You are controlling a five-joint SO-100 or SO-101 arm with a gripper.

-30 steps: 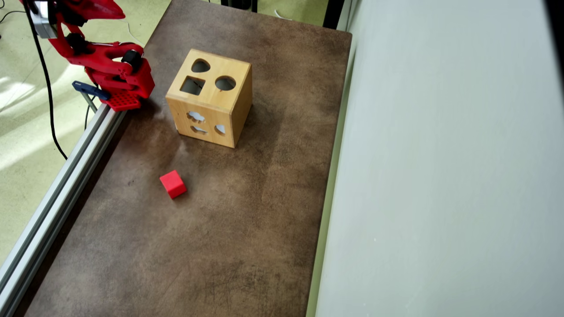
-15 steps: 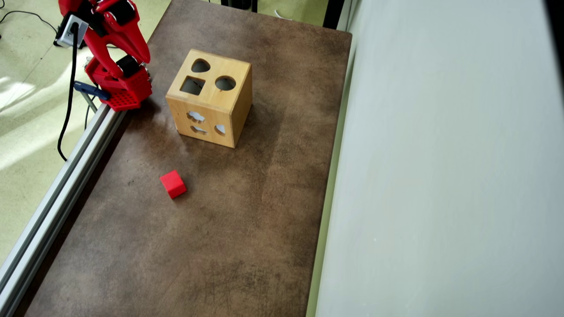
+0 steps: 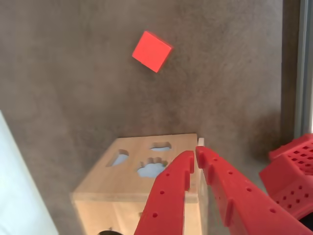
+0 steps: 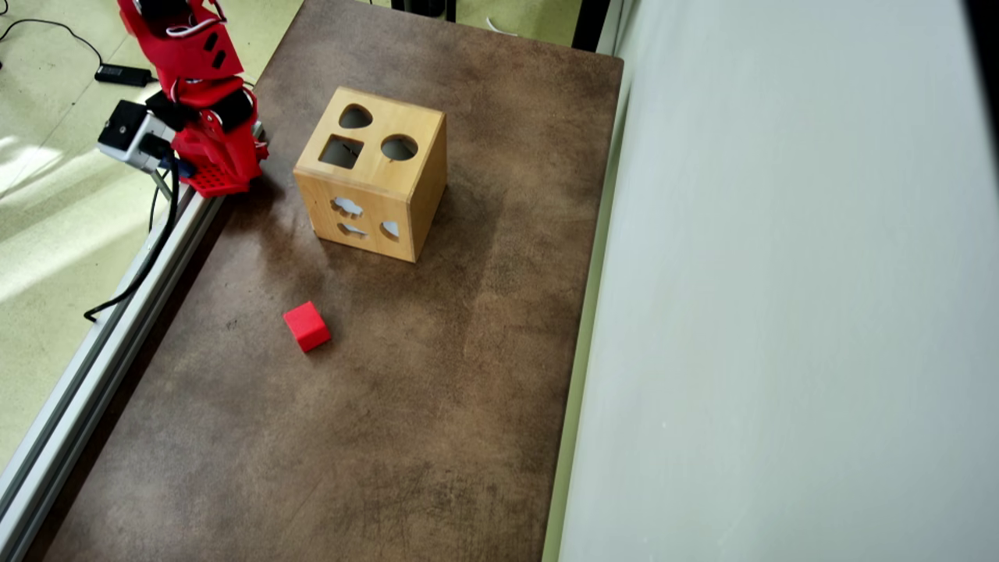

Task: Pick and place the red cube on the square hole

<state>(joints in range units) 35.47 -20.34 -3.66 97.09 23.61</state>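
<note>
Blocking part of wooden box (image 3: 146,171) in wrist view, red plastic gripper (image 3: 195,155), fingertips pressed together, empty; square hole (image 4: 341,151) on top; red cube (image 4: 307,326) lies apart on mottled brown table (image 4: 437,406)

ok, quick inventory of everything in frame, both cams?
red cube: 1, red, lying free on the mat in front of the box's patterned side, overhead view
wooden shape-sorter box: 1, light wood, upper middle of the mat; its top has a square hole, a round one and a rounded-triangle one; shaped cut-outs on the side
table mat: 1, mottled brown, covers the table
aluminium rail: 1, silver, along the mat's left edge, overhead view
white panel: 1, pale, right side
robot arm: 1, red, top left, folded
hand: 1, red, fingertips together, empty, left of the box, overhead view
</note>
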